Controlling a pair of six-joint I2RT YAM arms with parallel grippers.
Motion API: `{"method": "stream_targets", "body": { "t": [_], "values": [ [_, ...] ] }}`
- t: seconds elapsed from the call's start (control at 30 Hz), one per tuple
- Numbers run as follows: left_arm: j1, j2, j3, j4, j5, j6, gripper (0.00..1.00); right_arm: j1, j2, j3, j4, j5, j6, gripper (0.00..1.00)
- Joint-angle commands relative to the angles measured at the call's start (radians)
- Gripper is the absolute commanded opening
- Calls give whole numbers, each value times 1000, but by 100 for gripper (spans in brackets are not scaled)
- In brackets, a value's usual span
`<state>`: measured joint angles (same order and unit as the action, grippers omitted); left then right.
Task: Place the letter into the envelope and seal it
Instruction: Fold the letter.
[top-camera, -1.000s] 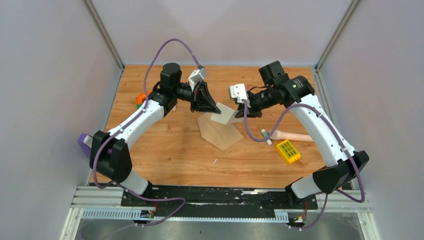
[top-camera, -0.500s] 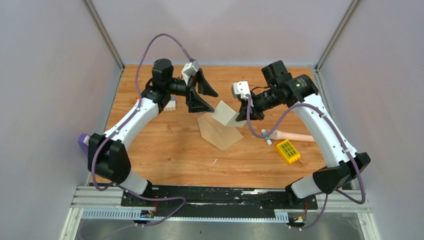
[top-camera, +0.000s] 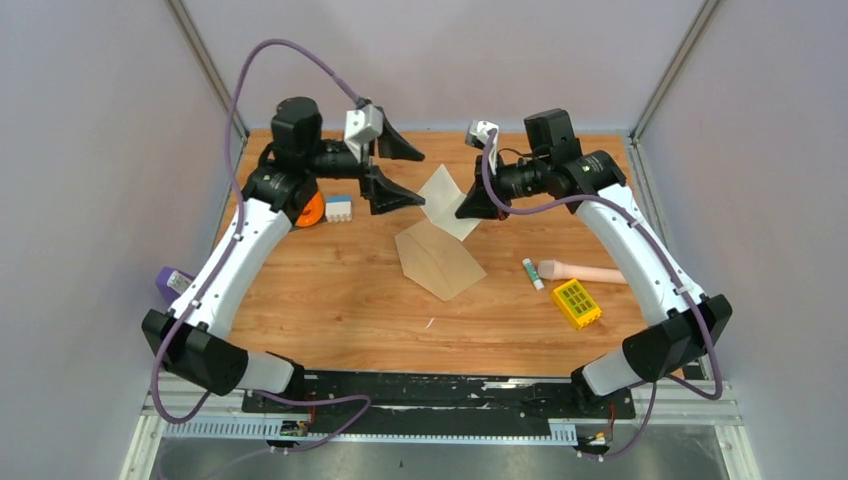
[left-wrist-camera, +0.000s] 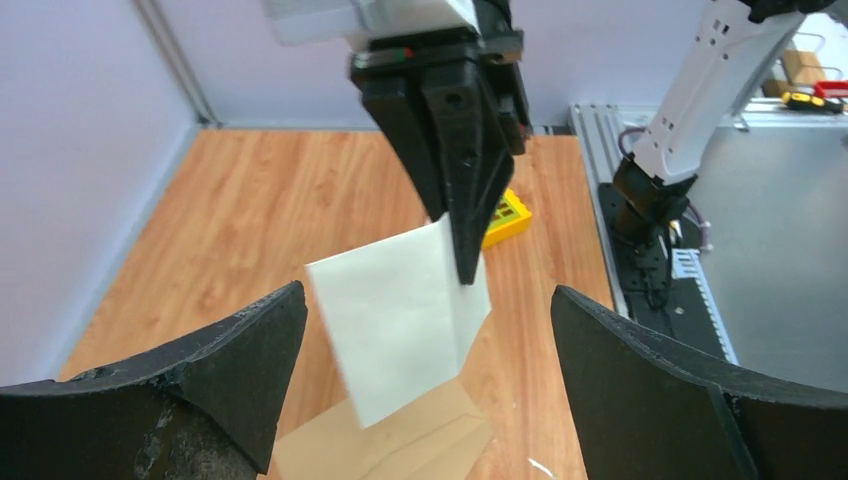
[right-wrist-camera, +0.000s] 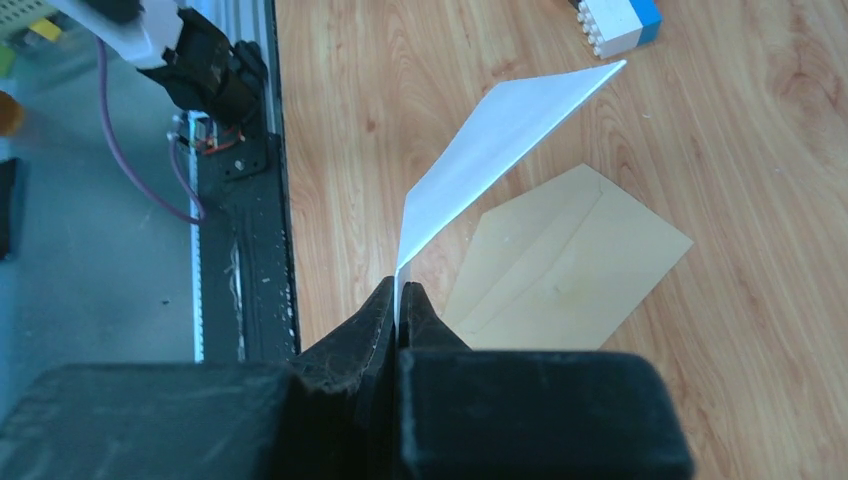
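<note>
Cream letter (top-camera: 443, 198) in right claw (right-wrist-camera: 398, 300), above envelope (top-camera: 440, 262)

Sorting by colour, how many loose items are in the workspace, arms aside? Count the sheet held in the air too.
Cream: 1 (letter)
Brown: 1 (envelope)
Yellow: 1 (block)
White and blue: 1 (brick)
Orange: 1 (round piece, partly hidden)
Purple: 1 (item at the left edge)
Pink: 1 (tube)
White with green cap: 1 (small stick)
Total: 8
</note>
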<state>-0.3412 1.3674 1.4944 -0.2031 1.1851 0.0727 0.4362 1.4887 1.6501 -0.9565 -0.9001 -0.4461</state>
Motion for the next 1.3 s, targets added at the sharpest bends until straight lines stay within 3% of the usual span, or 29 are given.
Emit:
{"method": "stream_targets", "body": {
  "t": [0.0,0.23,0.4,0.67,0.8,0.97,1.27],
  "values": [
    [-120,64,21,-216,-98,189,100,-20,30,52,123,-68,171,0],
    [-158,123,35,-245,-153,223,100,-81,38,42,166,-200,227,0],
    [-161,129,23,-243,-139,226,100,-84,31,24,197,-194,245,0],
    [-165,128,11,-239,-132,232,97,-88,50,34,145,-317,205,0],
    [-165,129,4,-235,-130,234,91,-88,67,63,76,-327,146,0],
    [-167,135,1,-228,-114,225,73,-86,76,77,55,-332,130,0],
    [-178,143,-6,-232,-87,228,67,-69,89,120,60,-252,108,0]
  ]
}}
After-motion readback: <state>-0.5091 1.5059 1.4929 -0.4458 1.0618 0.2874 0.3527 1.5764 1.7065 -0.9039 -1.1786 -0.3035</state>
